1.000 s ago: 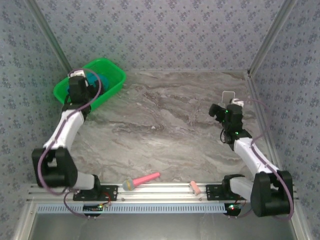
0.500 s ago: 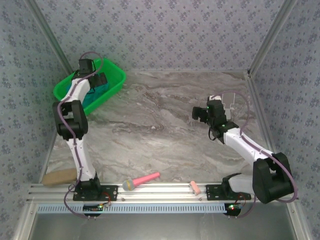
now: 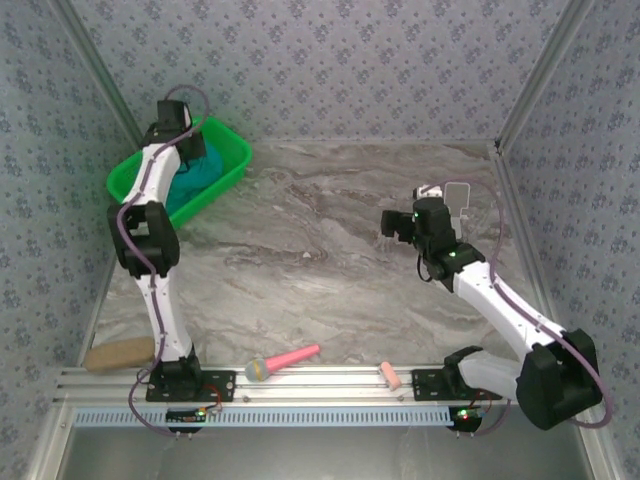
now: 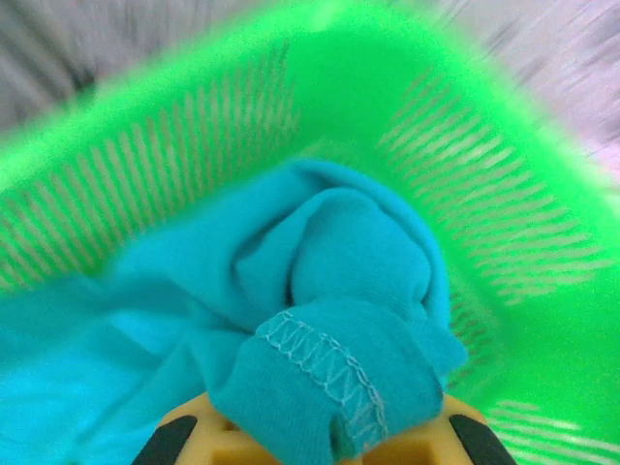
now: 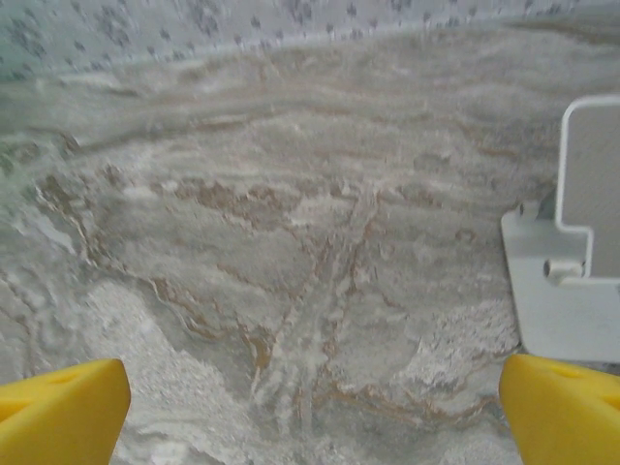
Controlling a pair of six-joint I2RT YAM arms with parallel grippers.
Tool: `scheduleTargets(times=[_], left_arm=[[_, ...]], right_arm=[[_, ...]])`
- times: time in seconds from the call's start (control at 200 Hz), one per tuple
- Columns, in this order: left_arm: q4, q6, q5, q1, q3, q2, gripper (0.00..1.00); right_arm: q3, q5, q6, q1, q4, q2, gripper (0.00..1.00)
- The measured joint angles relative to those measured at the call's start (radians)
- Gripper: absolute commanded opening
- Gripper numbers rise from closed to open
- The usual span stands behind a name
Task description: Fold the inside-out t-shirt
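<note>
We see left jaws clamped on the teal t-shirt [image 4: 339, 262], balled in the green basket [image 4: 465, 145]; we cannot tell its long axis. Right jaws stand apart above the tabletop [image 5: 291, 242].

We note the t-shirt [image 3: 207, 168] in the basket [image 3: 226, 135], far-left on the table [image 3: 330, 250]. Well in front of the basket: a block [image 3: 118, 352], a toy microphone [image 3: 283, 361] further right. Far right of the basket: a stand [image 3: 458, 195].
</note>
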Motion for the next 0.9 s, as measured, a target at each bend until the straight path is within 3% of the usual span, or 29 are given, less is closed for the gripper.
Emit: scheduleTargets(times=[0.125,0.27,0.295,0.325,0.43,0.52,0.705,0.9], left_arm=[[0.002,0.044,0.034,-0.087,0.08,-0.156,0.0],[-0.006,0.123,0.133,-0.249,0.156,-0.326,0.0],[-0.003,0.136,0.154,-0.278,0.141,-0.36,0.08],[0.01,0.15,0.182,-0.316,0.099,-0.409,0.17],[0.086,0.167,0.275,-0.39,-0.165,-0.588,0.19],[0.155,0.158,0.298,-0.38,-0.423,-0.672,0.38],[0.16,0.138,0.288,-0.357,-0.771,-0.613,0.63],[0.115,0.037,0.341,-0.356,-0.966,-0.655,0.71]], right_arm=[[0.028,0.021,-0.01,0.0,-0.025,-0.044,1.0],[0.033,0.048,-0.006,-0.009,-0.06,-0.075,1.0],[0.033,0.049,-0.006,-0.014,-0.066,-0.077,1.0],[0.033,0.05,-0.002,-0.022,-0.073,-0.077,1.0],[0.033,0.035,0.014,-0.051,-0.104,-0.077,1.0],[0.033,0.007,0.016,-0.064,-0.132,-0.071,1.0],[0.08,-0.05,0.024,-0.065,-0.251,0.031,1.0],[0.189,-0.15,0.016,-0.059,-0.356,0.205,0.96]])
